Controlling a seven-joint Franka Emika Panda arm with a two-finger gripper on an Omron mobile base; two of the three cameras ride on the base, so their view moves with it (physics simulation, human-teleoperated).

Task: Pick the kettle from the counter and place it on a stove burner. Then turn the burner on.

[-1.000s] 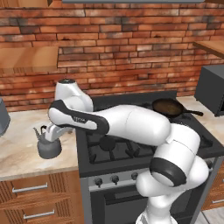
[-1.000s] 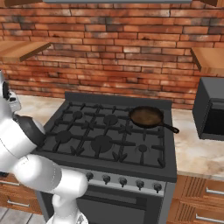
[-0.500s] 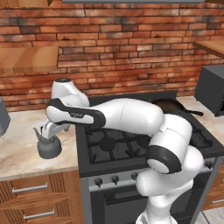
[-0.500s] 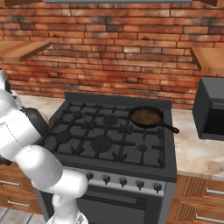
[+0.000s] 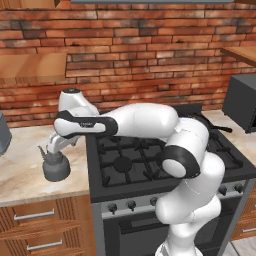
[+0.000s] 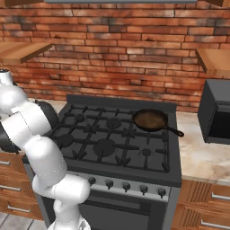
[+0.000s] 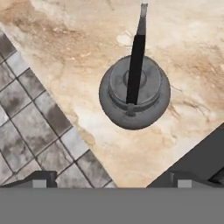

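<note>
In the hand view the gripper (image 7: 111,181) looks straight down, its two dark finger tips set wide apart at the bottom edge, left and right of centre, with nothing between them: the jaws stand open. Above them, in the middle of that frame, the kettle (image 7: 134,92) sits upright on the counter (image 7: 78,52), its thin dark handle running up the frame across the knobbed lid; grey floor tiles (image 7: 30,127) fill the lower left corner and a dark edge of the range cuts the lower right. In the left base view the hand hangs just above the kettle (image 5: 55,166), which stands at the left of the frame on the beige counter (image 5: 20,170), near the left edge of the black range (image 5: 150,160) and clear of it. Whether the fingers touch the handle cannot be told there. The nearest stove burner (image 5: 121,163) lies to the kettle's right. In the right base view a dark frying pan (image 6: 150,120) rests on the range's upper right burner.
</note>
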